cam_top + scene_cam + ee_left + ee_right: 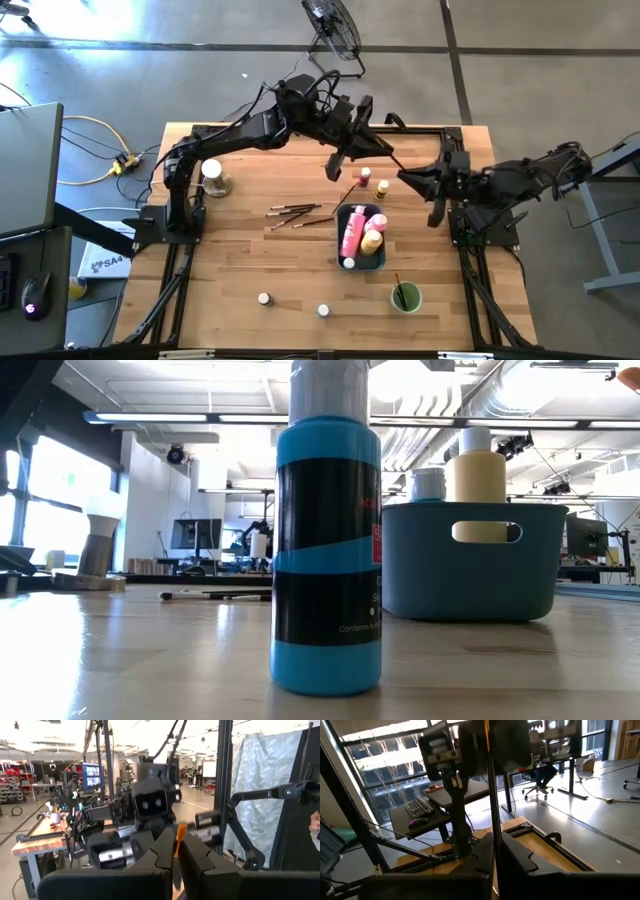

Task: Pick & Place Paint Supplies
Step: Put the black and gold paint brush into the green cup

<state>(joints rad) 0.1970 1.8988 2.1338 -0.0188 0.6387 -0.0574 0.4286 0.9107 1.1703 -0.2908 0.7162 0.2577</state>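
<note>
High view, left tool (pixel 375 148): we see it raised over the far middle of the surface (pixel 240 250), pinching one end of the held paintbrush (pixel 393 160).
High view, right tool (pixel 408 178): it meets the left one from the opposite side, and we read it as pinching the same brush at its other end.
High view, tray (pixel 381 262): we find two pink bottles (pixel 352 232), a yellow bottle (pixel 372 240) and one small jar (pixel 348 263) inside it.
High view, loose supplies: we note several brushes (pixel 295 212) lying left of the tray, two small pots (pixel 373 180) just beyond it, and two pale-capped jars (pixel 264 298) well apart near the front edge.
High view, green cup (pixel 406 297): it stands in front of the tray with one brush upright in it.
Low view: we see a blue bottle (pixel 327 540) with a black label upright close to the lens. The tray is behind it to the right, and the yellow bottle shows above its rim.
Left wrist view: the two fingers are pressed together on an orange-brown sliver of the brush, and the right arm faces us.
Right wrist view: the fingers are closed on a thin dark shaft that stands up between them, and we take it for the same brush.
</note>
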